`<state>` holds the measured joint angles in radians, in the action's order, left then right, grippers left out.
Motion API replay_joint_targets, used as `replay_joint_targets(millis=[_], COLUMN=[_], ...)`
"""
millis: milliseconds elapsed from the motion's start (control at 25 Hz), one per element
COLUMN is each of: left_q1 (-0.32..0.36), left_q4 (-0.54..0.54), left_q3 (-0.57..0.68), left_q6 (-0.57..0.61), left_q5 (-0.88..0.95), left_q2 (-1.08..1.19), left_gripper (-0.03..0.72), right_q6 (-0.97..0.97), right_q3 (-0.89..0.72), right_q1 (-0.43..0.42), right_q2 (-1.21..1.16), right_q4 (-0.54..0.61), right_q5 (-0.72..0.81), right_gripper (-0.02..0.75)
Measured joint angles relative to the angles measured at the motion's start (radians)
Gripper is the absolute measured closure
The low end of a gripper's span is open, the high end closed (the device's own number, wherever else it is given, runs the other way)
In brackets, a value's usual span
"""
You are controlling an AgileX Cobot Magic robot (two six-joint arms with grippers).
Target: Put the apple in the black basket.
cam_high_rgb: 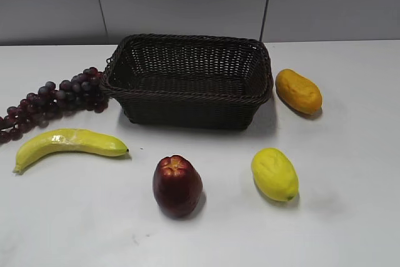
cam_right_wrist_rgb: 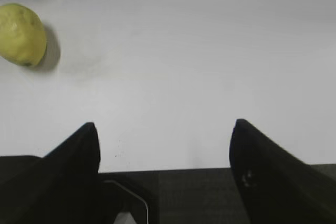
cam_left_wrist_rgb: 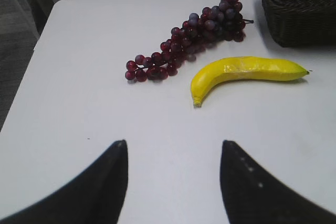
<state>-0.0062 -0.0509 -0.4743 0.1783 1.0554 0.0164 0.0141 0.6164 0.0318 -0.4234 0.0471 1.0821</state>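
Observation:
The dark red apple point(cam_high_rgb: 177, 186) stands upright on the white table, in front of the black woven basket point(cam_high_rgb: 187, 101), which is empty. Neither wrist view shows the apple. The basket's corner shows at the top right of the left wrist view point(cam_left_wrist_rgb: 299, 19). My left gripper point(cam_left_wrist_rgb: 173, 148) is open and empty over bare table, short of the banana and grapes. My right gripper point(cam_right_wrist_rgb: 164, 129) is open and empty over the table's near edge. Neither gripper shows in the exterior view.
A yellow banana point(cam_high_rgb: 65, 143) point(cam_left_wrist_rgb: 247, 72) and a dark purple grape bunch point(cam_high_rgb: 53, 99) point(cam_left_wrist_rgb: 189, 38) lie left of the basket. A yellow lemon point(cam_high_rgb: 275, 174) point(cam_right_wrist_rgb: 21, 34) lies right of the apple. An orange fruit point(cam_high_rgb: 299, 90) lies right of the basket.

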Motion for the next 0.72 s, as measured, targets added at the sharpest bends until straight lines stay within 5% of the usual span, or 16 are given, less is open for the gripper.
replay_joint_targets(millis=[360,720], left_q1=[0.0,0.0], left_q4=[-0.001,-0.001], left_q3=[0.0,0.0], left_q6=[0.0,0.0], left_q5=[0.0,0.0], left_q2=[0.0,0.0], left_gripper=[0.31,0.35], right_q6=[0.016,0.019], right_q3=[0.179,0.384], right_q1=[0.015,0.142], right_q2=[-0.396,-0.736], right_q4=[0.113,0.117], right_q5=[0.092,0.126], right_gripper=[0.162,0.164])
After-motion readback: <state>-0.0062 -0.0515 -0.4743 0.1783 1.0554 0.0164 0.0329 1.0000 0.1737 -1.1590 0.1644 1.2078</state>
